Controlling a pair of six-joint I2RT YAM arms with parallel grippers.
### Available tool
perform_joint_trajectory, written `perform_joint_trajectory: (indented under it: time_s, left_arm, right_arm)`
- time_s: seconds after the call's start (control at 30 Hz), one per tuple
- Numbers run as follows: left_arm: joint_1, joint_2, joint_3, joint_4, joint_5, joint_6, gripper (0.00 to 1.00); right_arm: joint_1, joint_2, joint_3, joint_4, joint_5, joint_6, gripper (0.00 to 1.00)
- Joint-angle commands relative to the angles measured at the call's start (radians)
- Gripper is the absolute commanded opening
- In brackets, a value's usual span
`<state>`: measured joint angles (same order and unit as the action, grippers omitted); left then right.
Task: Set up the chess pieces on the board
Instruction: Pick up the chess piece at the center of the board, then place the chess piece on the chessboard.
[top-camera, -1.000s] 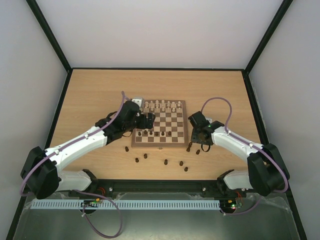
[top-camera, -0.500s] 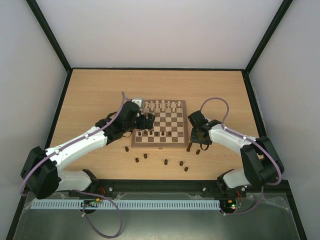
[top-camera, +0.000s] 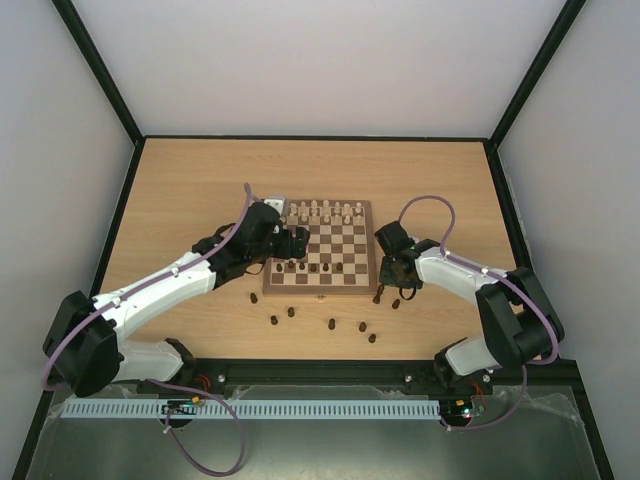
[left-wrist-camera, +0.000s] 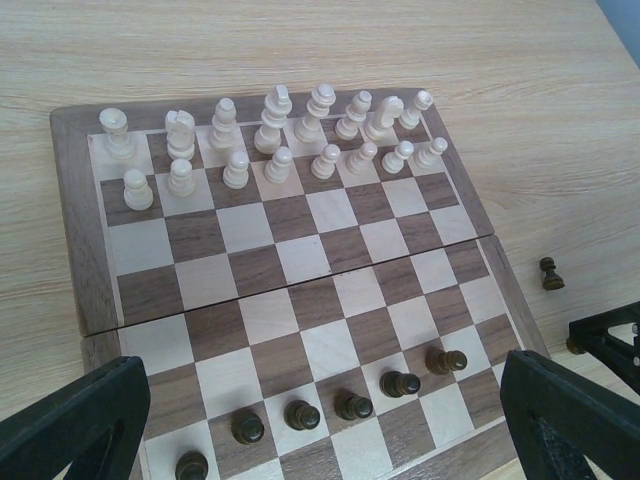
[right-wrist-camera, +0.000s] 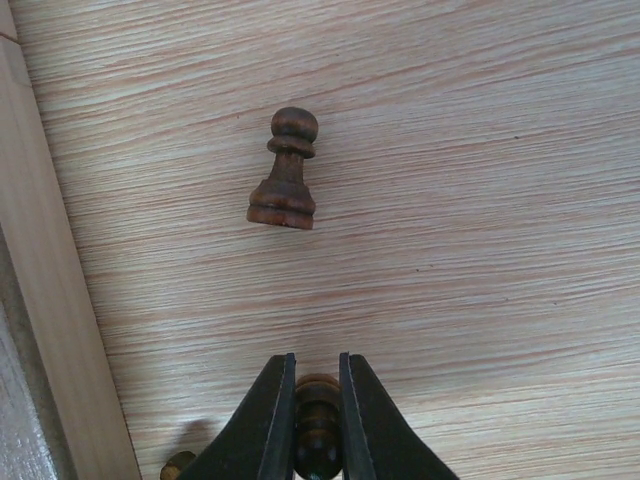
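Observation:
The board (top-camera: 318, 291) lies mid-table, its border (left-wrist-camera: 70, 200) also in the left wrist view. Several dark chess pieces (left-wrist-camera: 353, 405) stand in a row on its near side. More dark chess pieces (top-camera: 331, 324) are scattered on the table in front of it. My left gripper (left-wrist-camera: 320, 440) hovers open over the board's near left part (top-camera: 290, 245), with nothing between its fingers (left-wrist-camera: 70, 420). To the right of the board, my right gripper (top-camera: 397, 285) is low over the table. Its jaws (right-wrist-camera: 316, 360) are shut on a dark piece (right-wrist-camera: 318, 420). Another dark pawn (right-wrist-camera: 285, 170) lies just beyond it.
Pale chessmen (left-wrist-camera: 270, 140) fill the board's two far rows (top-camera: 322, 212). A dark pawn (left-wrist-camera: 550, 273) lies off the board's right edge. Another small dark piece (right-wrist-camera: 178, 465) shows at the bottom left of the right wrist view. Black rails edge the table.
My right gripper's jaws have come together on the dark piece beside the board, and that arm's elbow has swung inward. The left arm has stayed put.

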<state>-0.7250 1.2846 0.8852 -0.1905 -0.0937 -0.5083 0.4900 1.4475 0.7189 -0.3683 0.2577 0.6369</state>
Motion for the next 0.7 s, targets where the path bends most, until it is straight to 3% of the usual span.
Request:
perform_joint_trajectory:
  time_s: [0.0,0.37,0.67]
  left_arm:
    - [0.006,0.010,-0.006,0.016,0.003,0.001,0.99]
    - [0.007,0.003,-0.007,0.018,0.000,0.001,0.99]
    - [0.013,-0.021,-0.017,0.018,-0.022,-0.002,0.99]
  right_arm:
    - [-0.005,-0.028,-0.003,-0.044,0.004,0.003,0.02]
    - [0.034,-0.110,0.110,-0.103,-0.058,-0.036,0.01]
    - [0.150,0.042,0.257,-0.100,-0.048,-0.052,0.01]
